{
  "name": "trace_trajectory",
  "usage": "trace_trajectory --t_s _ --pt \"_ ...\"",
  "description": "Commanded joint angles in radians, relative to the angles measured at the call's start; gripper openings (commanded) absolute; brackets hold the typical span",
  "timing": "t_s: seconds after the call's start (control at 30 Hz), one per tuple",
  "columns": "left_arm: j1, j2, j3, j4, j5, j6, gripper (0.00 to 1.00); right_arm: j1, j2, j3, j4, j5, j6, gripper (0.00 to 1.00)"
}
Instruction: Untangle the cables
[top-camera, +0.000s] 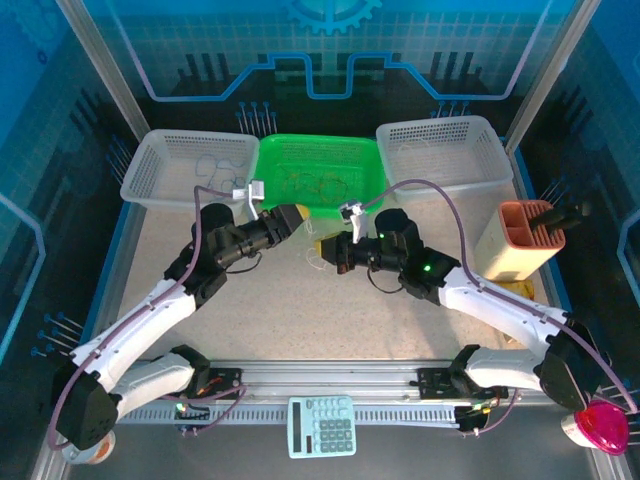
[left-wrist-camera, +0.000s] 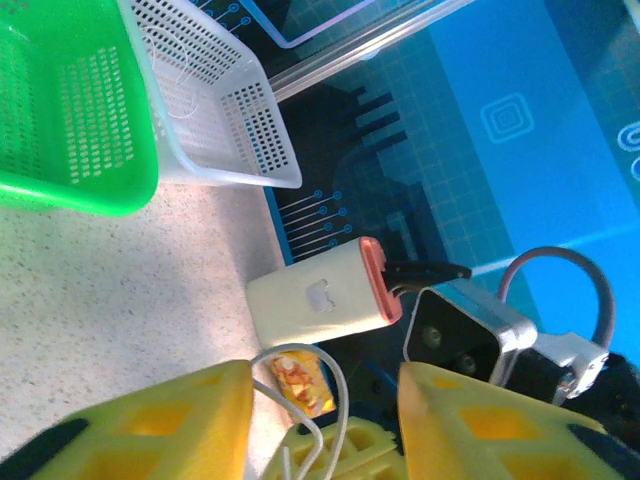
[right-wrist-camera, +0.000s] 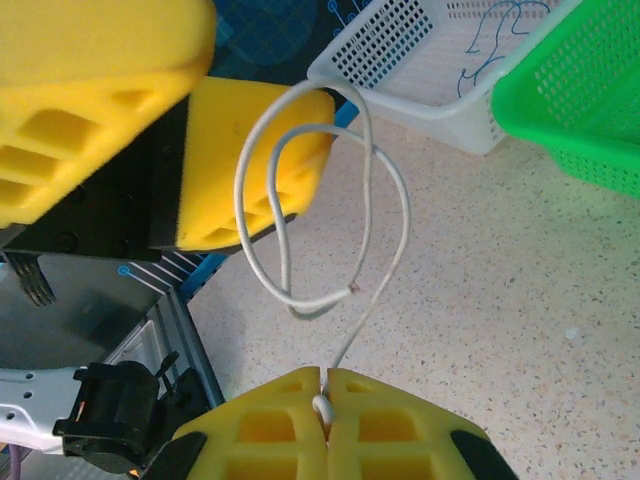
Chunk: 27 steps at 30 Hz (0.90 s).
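A whitish cable (right-wrist-camera: 372, 160) hangs in a twisted double loop over the speckled table. My right gripper (right-wrist-camera: 323, 378) is shut on its lower end. The upper loops lie around one yellow finger (right-wrist-camera: 262, 150) of my left gripper (left-wrist-camera: 325, 382), whose jaws stand apart with the cable loop (left-wrist-camera: 340, 385) between them, not pinched. From above, the left gripper (top-camera: 297, 216) and right gripper (top-camera: 332, 250) face each other just in front of the green basket (top-camera: 372, 160), with the whitish cable (top-camera: 316, 252) between them. More thin cables (top-camera: 315, 183) lie in the green basket, and a blue cable (right-wrist-camera: 497, 27) lies in the left white basket (right-wrist-camera: 430, 75).
White baskets (top-camera: 150, 185) (top-camera: 490, 150) flank the green one along the back. A beige and orange holder (top-camera: 520, 240) stands at the right, with a small yellow packet (left-wrist-camera: 300, 385) near it. A calculator (top-camera: 322, 425) lies on the front rail, and a pink object (top-camera: 600, 428) sits at the near right.
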Motion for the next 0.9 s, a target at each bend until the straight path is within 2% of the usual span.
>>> trace_trajectory --t_s 0.0,0.13,0.2,0.23,0.3,0.37,0.43,0.53,0.73,0.83,0.87 --pt "-0.014 0.004 0.001 0.039 0.011 0.002 0.33 0.013 0.009 0.028 0.009 0.002 -0.016 0.0" --pt "-0.016 0.002 -0.001 0.041 0.013 0.002 0.17 0.012 0.011 0.028 -0.001 0.02 -0.019 0.0" --pt "-0.016 -0.001 -0.001 0.038 0.013 0.004 0.14 0.009 0.01 0.028 -0.004 0.029 -0.022 0.0" --pt "-0.016 -0.002 -0.002 0.035 0.014 0.005 0.15 0.008 0.007 0.028 -0.004 0.034 -0.022 0.0" --pt "-0.015 -0.008 0.001 0.022 0.012 0.013 0.26 0.002 0.003 0.028 -0.007 0.04 -0.022 0.0" --pt "-0.015 -0.017 0.001 -0.001 0.004 0.03 0.4 -0.005 -0.002 0.028 -0.015 0.042 -0.019 0.0" --pt "-0.019 -0.026 0.006 -0.042 -0.009 0.06 0.51 -0.007 -0.004 0.028 -0.019 0.041 -0.02 0.0" --pt "-0.028 -0.031 0.02 -0.099 -0.028 0.102 0.58 -0.007 0.0 0.057 -0.025 0.034 -0.023 0.0" --pt "-0.063 -0.018 0.068 -0.204 -0.082 0.179 0.58 -0.007 0.011 0.065 -0.024 0.024 -0.023 0.0" --pt "-0.082 -0.008 0.09 -0.245 -0.112 0.216 0.52 -0.006 0.01 0.063 -0.022 0.023 -0.022 0.0" --pt "-0.086 -0.004 0.092 -0.247 -0.117 0.219 0.46 -0.005 0.01 0.063 -0.023 0.023 -0.022 0.0"
